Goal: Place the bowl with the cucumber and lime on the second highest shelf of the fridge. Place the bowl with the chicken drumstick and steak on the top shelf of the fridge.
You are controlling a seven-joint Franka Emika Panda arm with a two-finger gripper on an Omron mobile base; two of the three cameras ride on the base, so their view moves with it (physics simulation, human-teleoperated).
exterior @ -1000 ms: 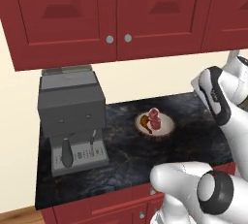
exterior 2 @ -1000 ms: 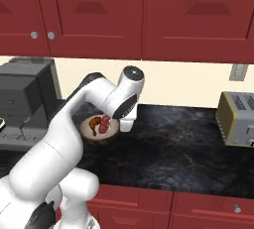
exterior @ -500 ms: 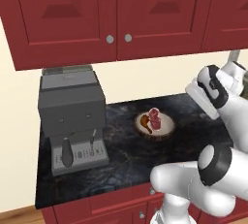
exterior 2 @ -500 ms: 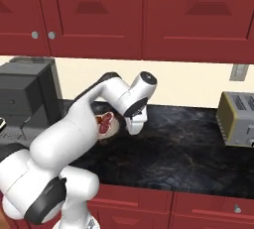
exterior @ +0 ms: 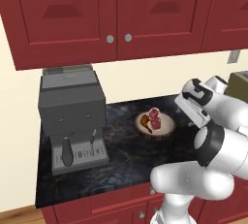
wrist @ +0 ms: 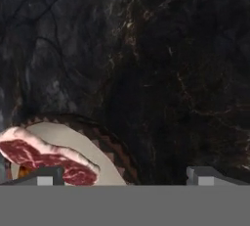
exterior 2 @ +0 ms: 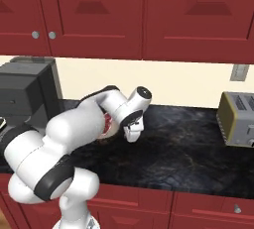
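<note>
Bowl [exterior: 156, 124] on dark counter [exterior: 121, 160], between coffee machine [exterior: 73, 119] and arm; steak [exterior: 155, 116] and drumstick [exterior: 143, 123] inside. Right base view: arm hides most of bowl; toaster [exterior 2: 239, 119] at far right. Hand view: steak [wrist: 44, 155] cut off low left, drumstick hidden. Gripper [exterior 2: 132, 133] hangs just beside bowl; fingers spread apart, grasping nothing.

The arm has been lowered toward the counter [exterior 2: 198, 143], so the gripper [exterior 2: 132, 133] is now seen just right of the wooden bowl [exterior: 156, 126], with the steak [exterior: 154, 116] no longer covered
</note>
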